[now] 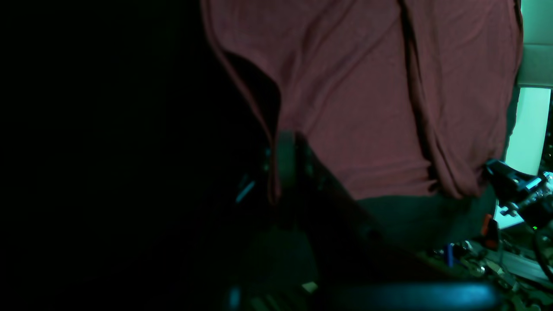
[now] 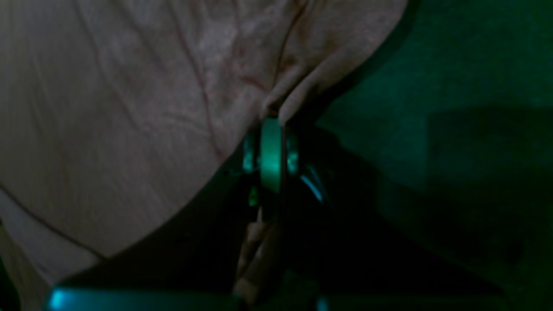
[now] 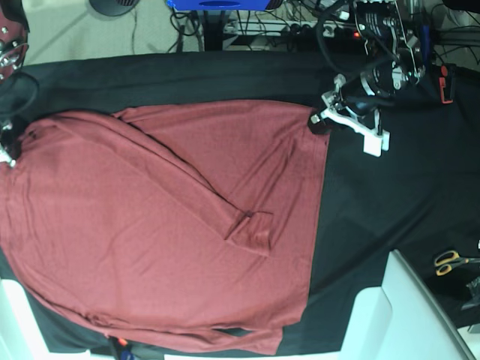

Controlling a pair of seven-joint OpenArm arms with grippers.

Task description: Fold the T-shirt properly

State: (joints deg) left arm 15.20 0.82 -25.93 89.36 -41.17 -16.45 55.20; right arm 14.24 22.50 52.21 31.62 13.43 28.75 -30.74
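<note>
A brick-red T-shirt (image 3: 150,240) lies spread across the black table cover (image 3: 390,195), filling the middle and left of the overhead view, its left edge cut off by the frame. One long sleeve (image 3: 187,180) is folded diagonally over the body, its cuff resting near the centre. The left gripper (image 3: 321,120) sits at the shirt's upper right corner, closed on the fabric edge; its wrist camera shows the cloth (image 1: 367,95) bunched and pulled into the closed jaws, though most of that picture is lost in darkness. The right gripper (image 3: 9,146) is barely visible at the overhead view's left margin, mostly cut off. Its own dim, green-tinted camera shows the gripper (image 2: 271,125) pinching a gathered fold of the shirt (image 2: 129,108). A pair of yellow-handled scissors (image 3: 450,261) lies well apart from the shirt at the right edge.
</note>
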